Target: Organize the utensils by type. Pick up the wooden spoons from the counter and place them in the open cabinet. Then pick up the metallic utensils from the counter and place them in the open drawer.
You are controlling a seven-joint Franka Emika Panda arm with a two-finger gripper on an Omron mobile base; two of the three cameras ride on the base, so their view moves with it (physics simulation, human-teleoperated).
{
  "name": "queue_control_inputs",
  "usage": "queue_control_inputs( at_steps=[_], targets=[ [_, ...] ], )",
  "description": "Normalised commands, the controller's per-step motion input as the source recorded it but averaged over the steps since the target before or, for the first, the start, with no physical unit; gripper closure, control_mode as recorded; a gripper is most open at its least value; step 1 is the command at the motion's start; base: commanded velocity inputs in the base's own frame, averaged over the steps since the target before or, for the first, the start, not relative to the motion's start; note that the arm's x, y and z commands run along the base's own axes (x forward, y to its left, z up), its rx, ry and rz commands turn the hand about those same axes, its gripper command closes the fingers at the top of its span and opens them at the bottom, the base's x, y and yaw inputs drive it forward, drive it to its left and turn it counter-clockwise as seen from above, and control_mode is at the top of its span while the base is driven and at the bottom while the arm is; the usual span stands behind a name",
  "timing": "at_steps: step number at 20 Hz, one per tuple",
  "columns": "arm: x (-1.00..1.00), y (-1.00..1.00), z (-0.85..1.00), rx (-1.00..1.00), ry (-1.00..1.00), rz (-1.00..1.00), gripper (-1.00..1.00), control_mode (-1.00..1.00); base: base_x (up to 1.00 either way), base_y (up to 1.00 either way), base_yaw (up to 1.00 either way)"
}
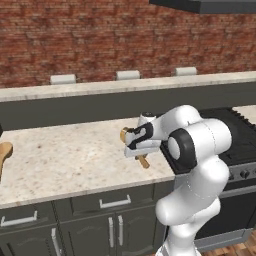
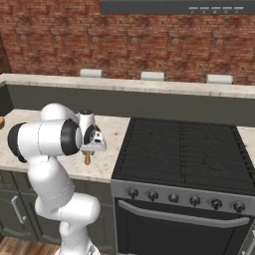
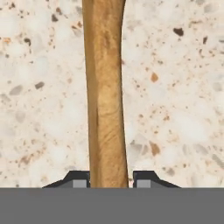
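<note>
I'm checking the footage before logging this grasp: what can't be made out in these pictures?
- Wooden spoon at the gripper: left base view, the hand covers its middle; right base view, just an end shows below the hand; hand view, both ends cut off.
- Second wooden spoon: cut by the left edge of the left base view.
- Fingers: hand view, mostly under the bottom band.
- Range hood: cut by the top edge.

White glossy arm, fat rounded links, dark grey joint rings. Hand has a black band. Gripper: two small dark finger tips with light grey pads.
</note>
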Motion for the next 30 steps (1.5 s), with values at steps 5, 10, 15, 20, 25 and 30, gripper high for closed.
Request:
queue_control_inputs(
  at_steps=[5, 10, 15, 20, 25, 30],
  targets=[
    [-0.01, 0.0, 0.78, -0.06, -0.06, 0.16, 1.0, -1.0, 0.0, 0.0, 0.0],
    [-0.11, -0.06, 0.75, -0.05, -0.03, 0.17, 1.0, -1.0, 0.0, 0.0, 0.0],
    [-0.27, -0.13, 0.83, -0.02, 0.0, 0.15, 1.0, -1.0, 0.0, 0.0, 0.0],
    [-0.62, -0.04, 0.88, 0.0, 0.0, 0.04, 1.0, -1.0, 0.0, 0.0, 0.0],
    [-0.68, 0.0, 0.87, 0.0, 0.0, 0.0, 1.0, -1.0, 0.0, 0.0, 0.0],
    [-0.65, -0.07, 0.58, 0.0, 0.0, 0.0, 1.0, -1.0, 0.0, 0.0, 0.0]
  ],
)
